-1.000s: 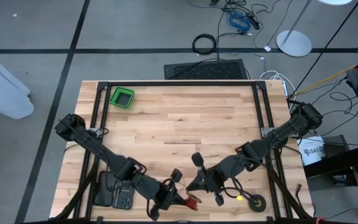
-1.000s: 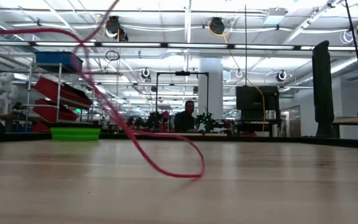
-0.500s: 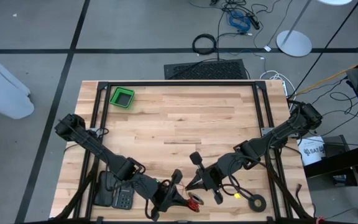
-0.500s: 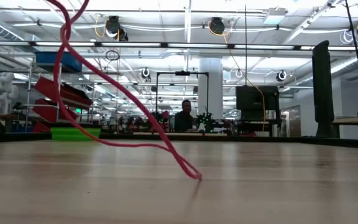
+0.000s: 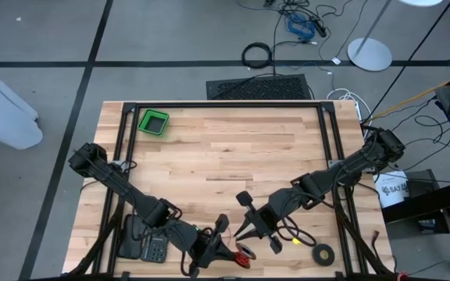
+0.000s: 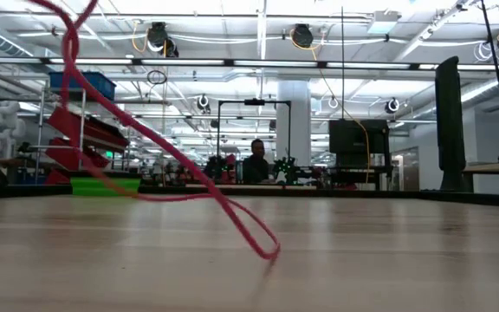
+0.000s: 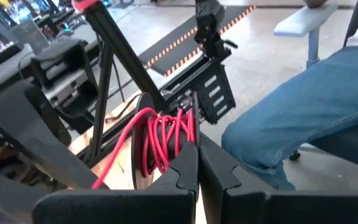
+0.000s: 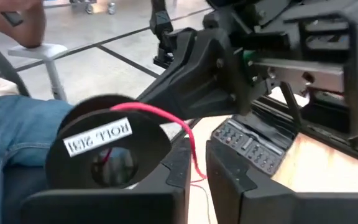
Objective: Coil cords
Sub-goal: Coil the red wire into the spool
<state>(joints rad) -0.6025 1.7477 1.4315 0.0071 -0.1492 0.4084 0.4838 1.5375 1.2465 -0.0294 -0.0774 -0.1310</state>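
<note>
left end effector (image 7: 197, 163) clamped on red cord coil (image 7: 163, 138), table's near edge

Bright overhead lighting, blurred foreground cord (image 6: 145, 143)

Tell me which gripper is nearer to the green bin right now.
Left. The left gripper sits at the table's near edge, shut on the red cord, on the green bin's side. The right gripper is mid-table, farther across.
</note>
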